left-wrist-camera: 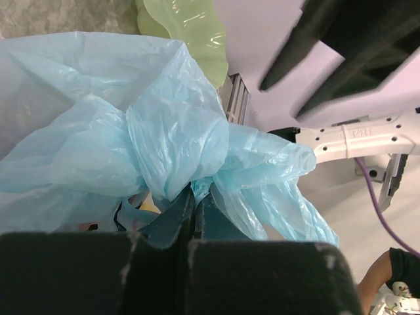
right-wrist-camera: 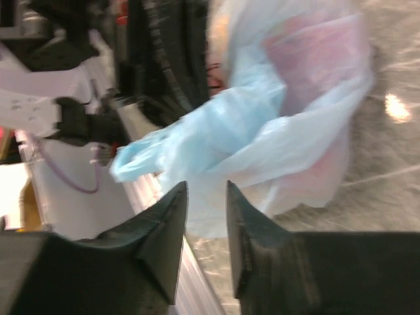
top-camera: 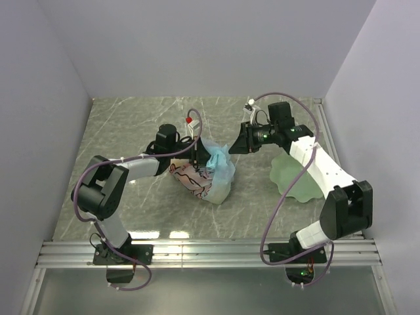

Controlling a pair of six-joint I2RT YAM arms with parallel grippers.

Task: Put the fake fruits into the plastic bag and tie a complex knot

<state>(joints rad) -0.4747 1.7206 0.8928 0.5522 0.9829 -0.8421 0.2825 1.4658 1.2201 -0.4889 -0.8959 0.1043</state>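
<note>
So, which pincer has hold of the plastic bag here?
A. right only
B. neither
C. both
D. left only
D: the left pincer is closed on the light-blue film of the plastic bag next to the knot, while the right pincer sits apart from the bag with nothing between its fingers.

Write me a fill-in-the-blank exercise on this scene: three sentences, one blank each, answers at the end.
1. The left gripper pinches the light ___ plastic bag.
2. The right arm reaches over the pale ___ plate.
3. Beside the left gripper, the top of the plastic bag is bunched and tied into a ___.

Missing words: blue; green; knot.
</note>
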